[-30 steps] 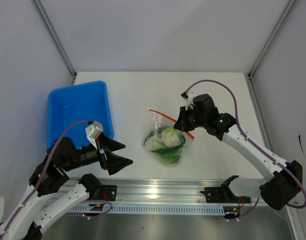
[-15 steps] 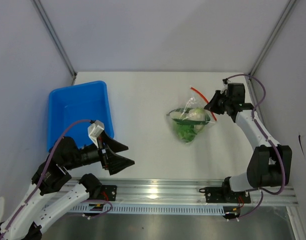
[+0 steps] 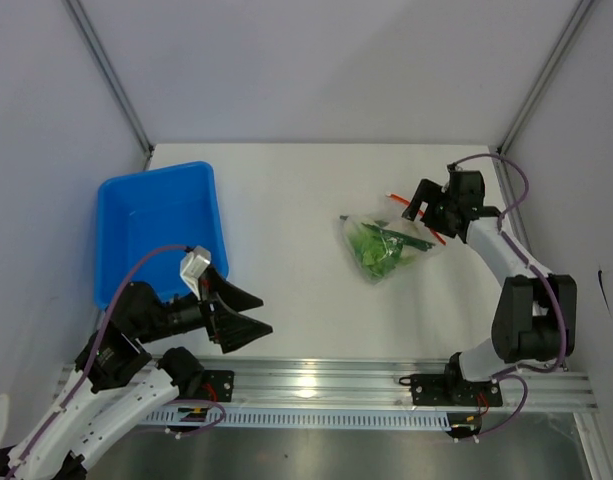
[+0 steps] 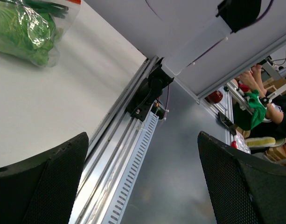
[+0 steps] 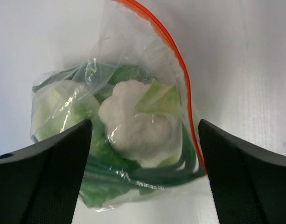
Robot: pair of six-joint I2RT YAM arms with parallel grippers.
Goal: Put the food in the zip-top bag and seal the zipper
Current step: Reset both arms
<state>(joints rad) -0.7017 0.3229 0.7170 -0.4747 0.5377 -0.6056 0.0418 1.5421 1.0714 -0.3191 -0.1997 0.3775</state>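
The right gripper (image 3: 426, 210) stands with its jaws spread wide and nothing between them, poised just over the zip-top bag (image 5: 119, 135), its dark, finely textured fingers (image 5: 45, 172) framing the bag on either side in the wrist view. The bag lies flat on the white table (image 3: 286, 200), in the right half, about halfway between front and back. It is clear, crinkly and glossy. Inside are the food pieces: a knobbly white head with a pale green leaf (image 5: 140, 123), a leafy green lump (image 5: 59, 112) and slim dark green stalks (image 5: 133, 177). The zipper (image 5: 180, 65) curves as a thin orange-red strip along the bag's side; I cannot tell whether it is sealed.

A broad stretch of tabletop separates the bag from the blue bin (image 3: 116, 215) at the left edge. The left gripper (image 3: 248, 313) hangs wide open near the front rail (image 3: 316, 378), holding nothing.
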